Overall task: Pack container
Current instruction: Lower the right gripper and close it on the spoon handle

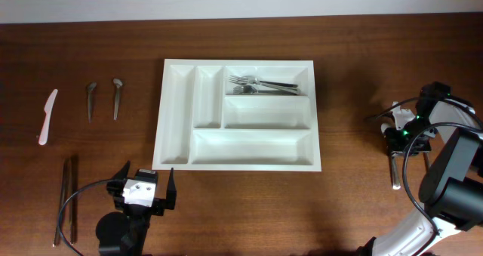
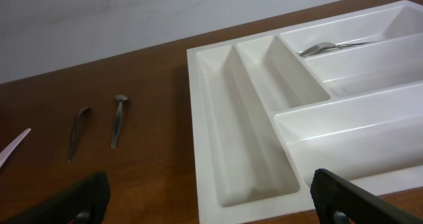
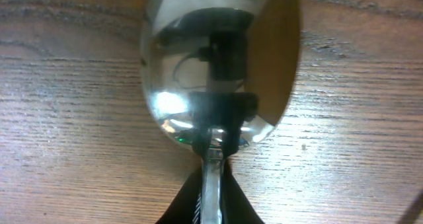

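Observation:
The container (image 1: 177, 112) is a large white cutlery tray in the middle of the table, also filling the right of the left wrist view (image 2: 218, 178). Forks (image 1: 264, 84) lie in its upper right compartment (image 2: 330, 47). At the table's right side my right gripper (image 1: 398, 146) points down at the wood. In the right wrist view my right gripper (image 3: 211, 181) is shut on the handle of a metal spoon (image 3: 218, 65), whose shiny bowl lies on the wood. My left gripper (image 1: 143, 192) stands open below the tray's lower left corner, nothing between its fingers (image 2: 357, 197).
A white plastic knife (image 1: 47, 116) and two small metal spoons (image 1: 90, 99) (image 1: 117, 97) lie at the left. Long dark utensils (image 1: 66, 199) lie near the front left. The spoon's handle (image 1: 395, 173) shows below the right gripper.

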Tool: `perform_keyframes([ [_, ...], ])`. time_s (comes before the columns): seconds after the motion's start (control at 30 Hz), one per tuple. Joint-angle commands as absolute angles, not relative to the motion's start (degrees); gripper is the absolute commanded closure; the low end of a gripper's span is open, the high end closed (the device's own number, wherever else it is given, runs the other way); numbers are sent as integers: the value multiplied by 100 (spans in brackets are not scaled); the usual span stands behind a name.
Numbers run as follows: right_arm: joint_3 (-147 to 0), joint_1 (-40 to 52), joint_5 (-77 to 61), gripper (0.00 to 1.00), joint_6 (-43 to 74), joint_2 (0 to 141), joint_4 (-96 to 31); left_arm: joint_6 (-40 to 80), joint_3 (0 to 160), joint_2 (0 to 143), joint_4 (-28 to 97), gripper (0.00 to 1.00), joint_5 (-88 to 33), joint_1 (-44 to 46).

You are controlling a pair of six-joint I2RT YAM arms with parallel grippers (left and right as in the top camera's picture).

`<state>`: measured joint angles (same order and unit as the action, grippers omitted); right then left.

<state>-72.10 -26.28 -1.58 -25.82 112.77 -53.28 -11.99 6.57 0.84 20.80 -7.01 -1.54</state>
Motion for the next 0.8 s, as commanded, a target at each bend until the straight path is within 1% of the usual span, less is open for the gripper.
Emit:
perform_keyframes([
  [0.0, -7157, -2663, -255, 92, -2613, 11395, -5328, -1271, 635, 40, 2084, 1, -657, -183],
  [0.13, -7157, -2663, -252, 93, -2613, 11395, -5328, -1271, 635, 40, 2084, 1, -657, -183],
  [0.17, -7157, -2663, -235, 96, -2613, 11395, -5325, -1271, 635, 40, 2084, 1, -657, -183],
  [0.47, -7299, -2663, -233, 96, -2613, 11395, -5470, -1271, 635, 40, 2084, 1, -657, -183],
  [0.77, -8112, -2648, -239, 96, -2611, 11395, -6152, -1271, 635, 40, 2084, 1, -657, -183],
])
